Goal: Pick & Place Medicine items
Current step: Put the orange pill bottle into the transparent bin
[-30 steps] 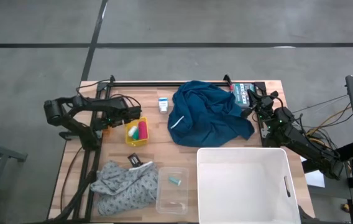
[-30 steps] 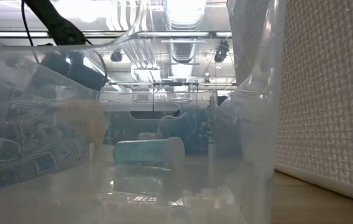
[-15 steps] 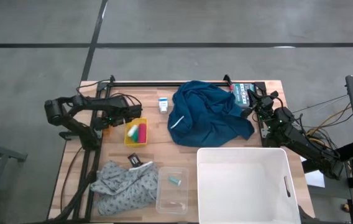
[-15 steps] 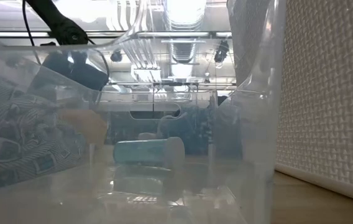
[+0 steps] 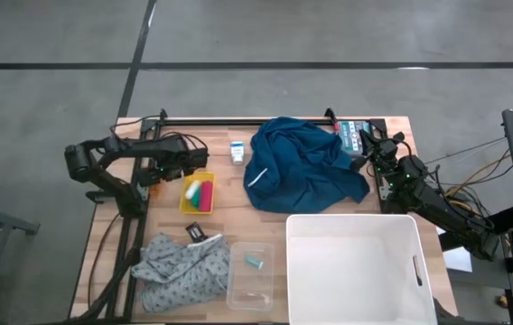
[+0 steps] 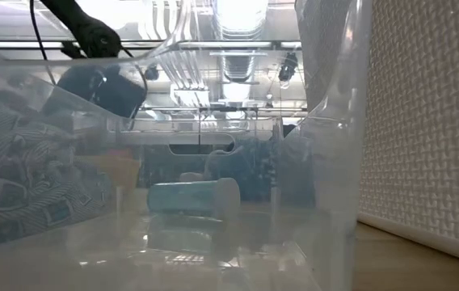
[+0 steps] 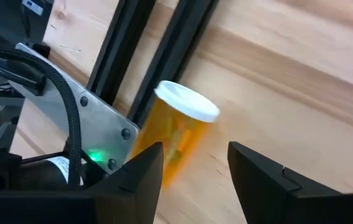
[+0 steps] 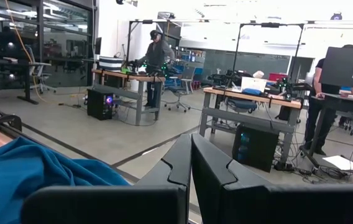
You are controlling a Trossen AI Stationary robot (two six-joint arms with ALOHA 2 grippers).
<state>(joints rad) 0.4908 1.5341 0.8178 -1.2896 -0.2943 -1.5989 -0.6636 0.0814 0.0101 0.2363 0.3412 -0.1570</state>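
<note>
So, a yellow tray [image 5: 197,193] and, farther off, blue cloth [image 5: 302,171] are seen right of the left gripper [image 7: 192,162], black rails [image 7: 164,43] close behind it. Bare wood is left ahead. The orange bottle [image 7: 179,127] stands below its fingers, near the table's left edge. The right gripper [image 8: 191,163] is kept pressed together by the right edge.

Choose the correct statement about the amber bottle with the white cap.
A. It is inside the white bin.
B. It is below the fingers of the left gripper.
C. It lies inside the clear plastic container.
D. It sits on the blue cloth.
B: the left wrist view shows the amber bottle standing below the two dark fingers of the left gripper, on the wooden table.
</note>
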